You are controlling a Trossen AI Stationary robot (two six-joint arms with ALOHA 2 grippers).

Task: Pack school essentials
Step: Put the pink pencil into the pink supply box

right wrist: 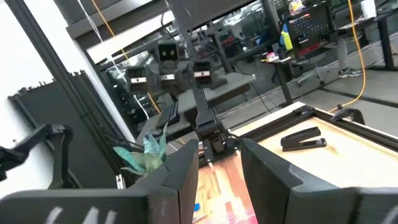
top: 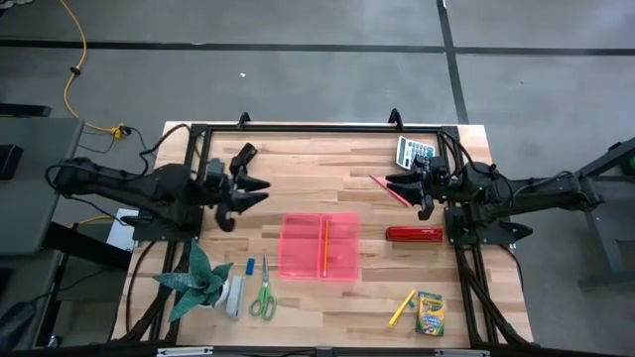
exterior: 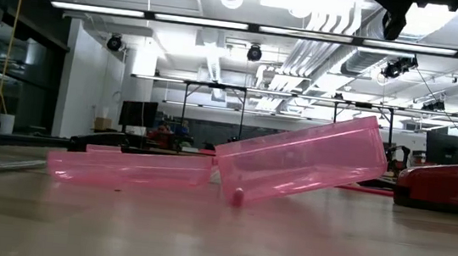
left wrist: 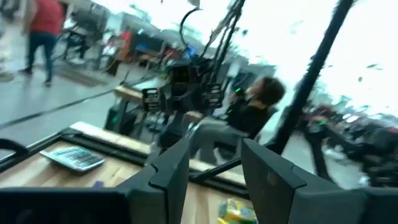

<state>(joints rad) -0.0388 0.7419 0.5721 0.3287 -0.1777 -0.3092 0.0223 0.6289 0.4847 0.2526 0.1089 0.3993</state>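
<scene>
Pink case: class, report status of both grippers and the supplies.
Left gripper and right gripper open, raised, empty. Pink case open, one orange pencil inside. Scissors, crayon box unpacked.

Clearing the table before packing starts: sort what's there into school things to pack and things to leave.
To pack:
open pink translucent plastic case
orange pencil inside it
green-handled scissors
yellow marker
yellow-green crayon box
small blue eraser
red pencil

Just lying about:
green potted plant
grey calculator
black stapler
red stapler

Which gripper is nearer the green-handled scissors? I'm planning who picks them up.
The left. The left gripper hovers above the table's left half, the scissors at the near edge on its side. The right gripper hangs farther off, over the right half.
</scene>
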